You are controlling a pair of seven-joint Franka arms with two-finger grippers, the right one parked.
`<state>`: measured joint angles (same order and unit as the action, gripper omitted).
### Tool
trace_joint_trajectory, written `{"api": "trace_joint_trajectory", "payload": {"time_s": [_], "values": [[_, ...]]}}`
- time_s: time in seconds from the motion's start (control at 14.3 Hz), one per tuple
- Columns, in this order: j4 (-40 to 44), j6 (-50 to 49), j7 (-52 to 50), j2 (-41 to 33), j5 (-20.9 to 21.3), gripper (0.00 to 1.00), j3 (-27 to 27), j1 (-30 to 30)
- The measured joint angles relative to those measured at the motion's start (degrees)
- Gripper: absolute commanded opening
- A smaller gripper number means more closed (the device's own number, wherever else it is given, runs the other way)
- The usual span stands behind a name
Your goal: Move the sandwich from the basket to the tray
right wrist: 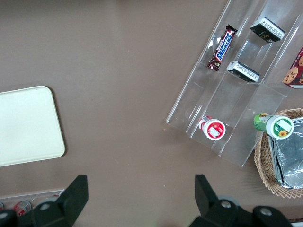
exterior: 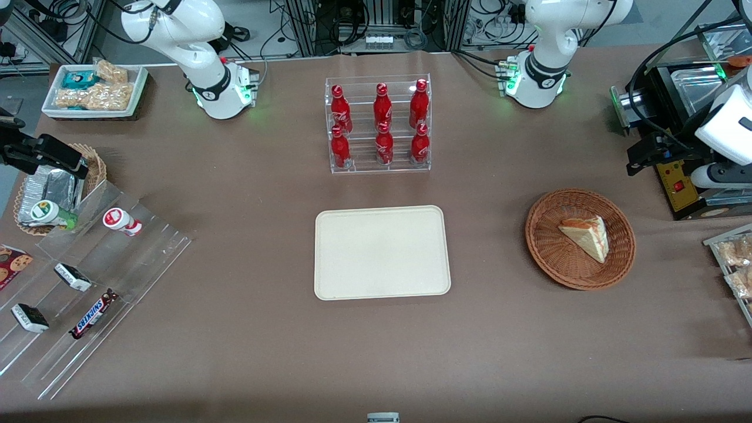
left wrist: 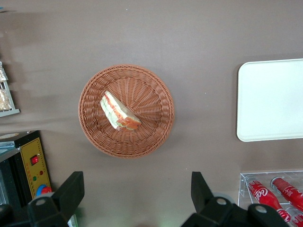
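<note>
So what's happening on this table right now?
A robot arm is about to move a sandwich from a wicker basket to a tray. The sandwich lies in the basket, untouched. The gripper hangs open high above the table beside the basket, holding nothing. The tray is bare, toward the parked arm's end from the basket.

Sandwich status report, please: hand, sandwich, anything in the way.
Hand open, high above the table, clear of the basket. Sandwich in the basket, untouched. Tray bare. Nothing between basket and tray.
</note>
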<state>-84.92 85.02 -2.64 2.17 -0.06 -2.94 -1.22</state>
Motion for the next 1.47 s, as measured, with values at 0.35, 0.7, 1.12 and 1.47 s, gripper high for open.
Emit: {"api": "trace_joint_trajectory", "payload": {"time_s": [0.35,0.7,1.12,1.47], "values": [[0.0,0.0,0.0,0.0,0.0,1.00,0.0,0.0],[0.0,0.0,0.0,0.0,0.0,1.00,0.0,0.0],[-0.8,-0.2,0.0,0.6,0.2,1.00,0.0,0.0],[-3.0,-0.2,0.0,1.7,0.6,1.00,0.7,0.5]]}}
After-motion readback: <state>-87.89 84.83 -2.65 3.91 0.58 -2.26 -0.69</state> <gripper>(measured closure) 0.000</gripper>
